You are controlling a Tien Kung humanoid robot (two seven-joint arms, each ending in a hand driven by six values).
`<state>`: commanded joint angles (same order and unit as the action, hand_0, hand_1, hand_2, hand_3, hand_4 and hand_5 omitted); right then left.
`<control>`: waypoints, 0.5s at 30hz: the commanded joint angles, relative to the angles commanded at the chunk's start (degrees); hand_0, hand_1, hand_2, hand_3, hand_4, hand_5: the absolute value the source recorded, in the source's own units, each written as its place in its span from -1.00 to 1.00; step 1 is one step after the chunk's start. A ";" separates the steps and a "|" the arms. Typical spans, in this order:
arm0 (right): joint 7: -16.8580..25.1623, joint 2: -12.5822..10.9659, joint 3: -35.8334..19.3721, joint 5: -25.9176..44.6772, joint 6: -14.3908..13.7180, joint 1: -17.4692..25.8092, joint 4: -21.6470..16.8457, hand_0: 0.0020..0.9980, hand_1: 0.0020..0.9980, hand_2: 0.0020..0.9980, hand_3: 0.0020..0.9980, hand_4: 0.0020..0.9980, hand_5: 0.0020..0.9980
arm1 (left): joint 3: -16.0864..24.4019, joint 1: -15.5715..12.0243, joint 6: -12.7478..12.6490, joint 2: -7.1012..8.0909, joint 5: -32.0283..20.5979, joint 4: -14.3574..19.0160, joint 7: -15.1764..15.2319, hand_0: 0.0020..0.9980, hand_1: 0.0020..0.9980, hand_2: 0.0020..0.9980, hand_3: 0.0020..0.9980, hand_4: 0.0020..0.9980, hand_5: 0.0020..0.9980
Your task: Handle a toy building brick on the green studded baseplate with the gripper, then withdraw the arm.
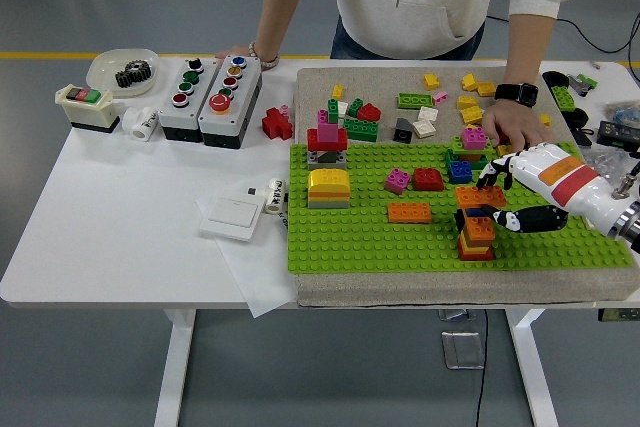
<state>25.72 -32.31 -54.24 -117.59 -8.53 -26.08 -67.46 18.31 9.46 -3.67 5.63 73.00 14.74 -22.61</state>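
- My right hand (pixel 500 197) reaches in over the green studded baseplate (pixel 400 237), fingers curled around the orange brick (pixel 480 197) that tops a small stack of bricks (pixel 477 232).
- My thumb (pixel 520 218) lies along the near side of that stack, and the dark fingertips (pixel 492 176) come down on the brick's far side.
- The stack stands on the baseplate right under my hand, red at the bottom, orange above.
- Just beyond my hand, a person's hand (pixel 510 124) rests on the baseplate's far edge, next to a pink brick (pixel 474 136).
- Further out past my fingertips lie a flat orange brick (pixel 409 212), a red brick (pixel 428 178) and a yellow-topped block (pixel 328 187).
- The baseplate sits on a grey mat (pixel 420 289) on the white counter (pixel 120 217).
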 joint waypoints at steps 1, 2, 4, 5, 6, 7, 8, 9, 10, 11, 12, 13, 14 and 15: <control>0.01 0.03 -0.08 0.05 -0.04 0.06 -0.01 -0.42 -0.15 0.06 0.13 0.39 -0.43 | 0.10 -0.04 0.06 -0.01 0.14 -0.02 0.01 0.12 0.26 0.39 0.24 0.29 0.50; 0.01 0.04 -0.10 0.07 -0.06 0.08 -0.02 -0.42 -0.15 0.06 0.13 0.39 -0.43 | 0.14 -0.06 0.08 -0.01 0.20 -0.02 0.01 0.12 0.26 0.39 0.24 0.29 0.50; 0.04 0.07 -0.25 0.17 -0.14 0.15 -0.03 -0.42 -0.15 0.06 0.13 0.39 -0.43 | 0.18 -0.09 0.18 -0.02 0.36 -0.03 0.06 0.12 0.26 0.39 0.24 0.29 0.50; 0.07 0.07 -0.33 0.26 -0.18 0.19 -0.05 -0.42 -0.15 0.06 0.13 0.40 -0.42 | 0.21 -0.12 0.24 -0.01 0.43 -0.04 0.09 0.12 0.26 0.39 0.24 0.29 0.50; 0.09 0.08 -0.38 0.31 -0.22 0.22 -0.06 -0.42 -0.15 0.06 0.13 0.40 -0.42 | 0.22 -0.14 0.28 -0.01 0.48 -0.04 0.11 0.12 0.26 0.39 0.24 0.29 0.50; 0.11 0.08 -0.44 0.34 -0.25 0.25 -0.09 -0.42 -0.15 0.06 0.13 0.40 -0.42 | 0.24 -0.16 0.30 -0.02 0.53 -0.05 0.13 0.12 0.26 0.39 0.24 0.29 0.50; 0.13 0.09 -0.49 0.36 -0.28 0.29 -0.12 -0.42 -0.15 0.06 0.13 0.40 -0.42 | 0.26 -0.18 0.32 -0.02 0.59 -0.06 0.15 0.12 0.26 0.39 0.24 0.29 0.50; 0.17 0.09 -0.54 0.42 -0.33 0.34 -0.20 -0.42 -0.15 0.06 0.13 0.40 -0.42 | 0.31 -0.22 0.35 -0.04 0.67 -0.06 0.14 0.12 0.26 0.39 0.24 0.29 0.50; 0.19 0.09 -0.56 0.44 -0.35 0.36 -0.23 -0.42 -0.15 0.06 0.13 0.40 -0.42 | 0.33 -0.24 0.36 -0.04 0.70 -0.06 0.14 0.12 0.26 0.39 0.24 0.29 0.50; 0.23 0.10 -0.56 0.50 -0.35 0.37 -0.29 -0.42 -0.15 0.07 0.14 0.43 -0.42 | 0.39 -0.26 0.41 -0.04 0.78 -0.06 0.14 0.12 0.26 0.39 0.24 0.29 0.50; 0.29 0.10 -0.55 0.54 -0.36 0.38 -0.34 -0.42 -0.15 0.07 0.14 0.43 -0.42 | 0.44 -0.28 0.45 -0.03 0.89 -0.06 0.15 0.12 0.26 0.39 0.24 0.29 0.50; 0.35 0.10 -0.53 0.56 -0.35 0.39 -0.37 -0.42 -0.15 0.07 0.14 0.43 -0.42 | 0.49 -0.28 0.49 -0.03 1.06 -0.07 0.19 0.12 0.26 0.39 0.24 0.29 0.50; 0.40 0.10 -0.54 0.60 -0.32 0.41 -0.41 -0.42 -0.15 0.07 0.14 0.43 -0.42 | 0.51 -0.28 0.54 -0.03 1.17 -0.07 0.22 0.12 0.26 0.39 0.24 0.29 0.50; 0.42 0.10 -0.54 0.61 -0.31 0.41 -0.42 -0.42 -0.15 0.07 0.14 0.43 -0.42 | 0.52 -0.28 0.56 -0.03 1.19 -0.07 0.22 0.12 0.26 0.39 0.24 0.29 0.50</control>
<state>26.14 -32.21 -54.78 -116.98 -8.84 -25.66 -67.88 18.83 9.18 -3.12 5.60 74.19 14.67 -22.39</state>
